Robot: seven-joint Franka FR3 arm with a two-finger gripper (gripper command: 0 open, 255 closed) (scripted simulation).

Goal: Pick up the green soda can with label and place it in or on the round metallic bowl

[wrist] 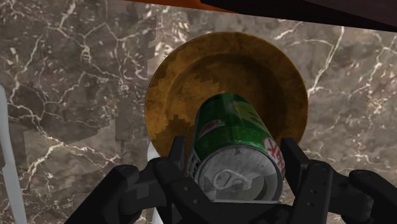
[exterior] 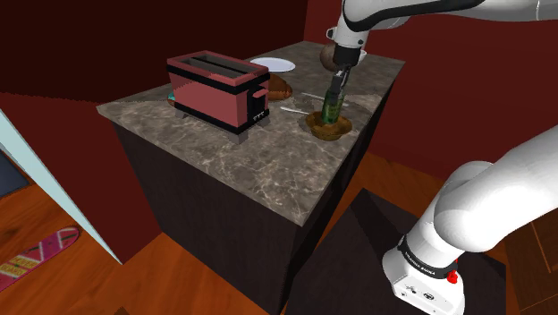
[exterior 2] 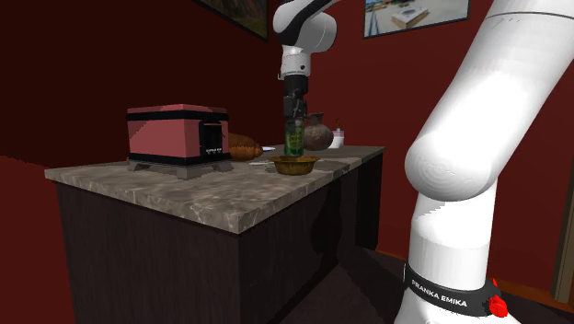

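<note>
A green soda can [wrist: 234, 137] with a red and white label and a silver top is clasped between my black fingers [wrist: 177, 159]. My gripper [exterior: 334, 97] is shut on it and holds it upright directly over a round brownish-gold bowl [exterior: 329, 128]. The can's [exterior 2: 294, 139] bottom is at about the level of the bowl's [exterior 2: 294, 166] rim in the second exterior view; I cannot tell whether it touches the bowl. Through the wrist camera the bowl [wrist: 184, 83] spreads out behind the can on the marble counter.
A pink and black toaster [exterior: 218, 89] stands on the marble counter [exterior: 259, 170] toward the shoulder view's left. Behind it lie a white plate [exterior: 274, 64], a brown loaf [exterior: 281, 87] and a thin white utensil [exterior: 293, 110]. A dark jug [exterior 2: 317, 133] stands beyond the bowl.
</note>
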